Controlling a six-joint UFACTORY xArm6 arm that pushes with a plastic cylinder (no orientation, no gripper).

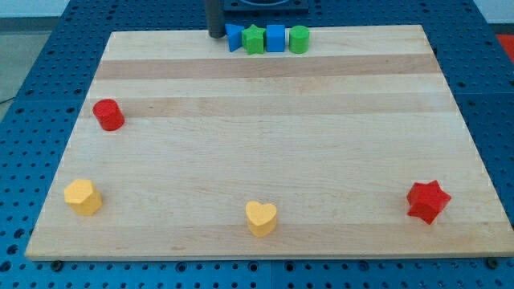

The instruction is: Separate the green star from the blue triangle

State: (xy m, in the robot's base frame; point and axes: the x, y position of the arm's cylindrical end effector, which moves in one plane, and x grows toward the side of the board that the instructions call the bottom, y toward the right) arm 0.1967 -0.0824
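The green star [254, 39] sits at the view's top edge of the wooden board, touching the blue triangle [233, 37] on its left. A blue cube [275, 38] touches the star's right side, and a green cylinder [299, 38] stands just right of the cube. The four blocks form one row. My tip [215, 35] is at the board's top edge, just left of the blue triangle, close to it or touching it.
A red cylinder [108, 115] stands at the view's left. A yellow hexagon-like block [83, 197] is at the bottom left, a yellow heart [261, 217] at the bottom middle, a red star [427, 201] at the bottom right. The wooden board [265, 144] lies on a blue pegboard.
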